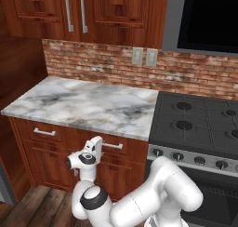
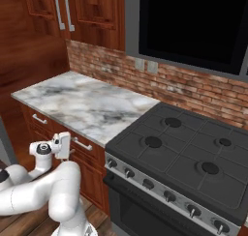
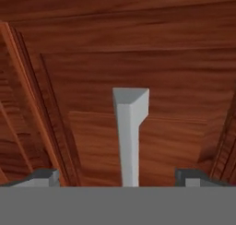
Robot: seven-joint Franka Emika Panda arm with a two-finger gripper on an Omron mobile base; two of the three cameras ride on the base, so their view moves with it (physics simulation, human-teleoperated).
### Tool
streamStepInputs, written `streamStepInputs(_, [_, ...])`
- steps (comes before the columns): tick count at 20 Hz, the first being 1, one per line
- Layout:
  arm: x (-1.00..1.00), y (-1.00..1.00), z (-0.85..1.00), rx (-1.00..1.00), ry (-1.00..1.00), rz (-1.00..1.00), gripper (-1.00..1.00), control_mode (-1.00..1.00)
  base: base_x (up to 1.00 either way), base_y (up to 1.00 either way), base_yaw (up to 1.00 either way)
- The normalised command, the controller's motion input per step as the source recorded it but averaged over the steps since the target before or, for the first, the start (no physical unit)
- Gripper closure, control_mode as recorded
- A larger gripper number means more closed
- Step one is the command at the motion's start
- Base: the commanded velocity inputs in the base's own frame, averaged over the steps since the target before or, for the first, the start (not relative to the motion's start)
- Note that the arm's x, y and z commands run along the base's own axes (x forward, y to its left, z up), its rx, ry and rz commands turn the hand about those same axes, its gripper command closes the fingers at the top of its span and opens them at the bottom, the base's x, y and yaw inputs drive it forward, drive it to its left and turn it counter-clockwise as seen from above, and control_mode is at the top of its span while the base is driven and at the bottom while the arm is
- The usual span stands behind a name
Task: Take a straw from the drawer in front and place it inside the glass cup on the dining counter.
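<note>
We are holding our hand (image 3: 118,175) wide open, nothing between its fingers (image 3: 44,177), right at the front of the drawer (image 1: 116,149). In the hand view the two dark tips are standing far apart at the bottom, and the drawer's silver bar handle (image 3: 130,136) is rising between them, nearer the middle than either tip. There the bar's long axis is running bottom to top, because the hand is rolled a quarter turn. In the left base view the same handle (image 1: 113,146) is lying level, its long axis running left to right along the reddish-brown drawer front, which is sitting flush with the cabinet face, closed.

We are reaching forward and low: the white arm is bending up from the base, the wrist is sitting in front of the cabinet below the marble surface (image 1: 88,105), and the hand (image 1: 97,149) is pointing into the drawer front just left of the handle's left end. In the right base view the hand (image 2: 68,147) is pressing close to that handle (image 2: 82,143).

To the left a narrower drawer (image 1: 44,133) is carrying a like handle. To the right a dark stove (image 1: 200,123) is adjoining the surface, with a brick backsplash (image 1: 102,63) behind and wooden wall cabinets (image 1: 93,12) above.
</note>
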Motion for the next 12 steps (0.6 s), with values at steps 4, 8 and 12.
streamStepInputs(4, [0.15,-0.03,-0.21,-0.06,-0.01,0.01,-1.0,-1.0,0.0,0.0,0.0])
streamStepInputs(8, [0.08,-0.02,-0.15,-0.06,-0.06,0.02,-1.0,-1.0,0.0,0.0,0.0])
streamStepInputs(12, [0.04,-0.04,-0.18,-0.07,-0.07,0.01,-1.0,-1.0,0.0,0.0,0.0])
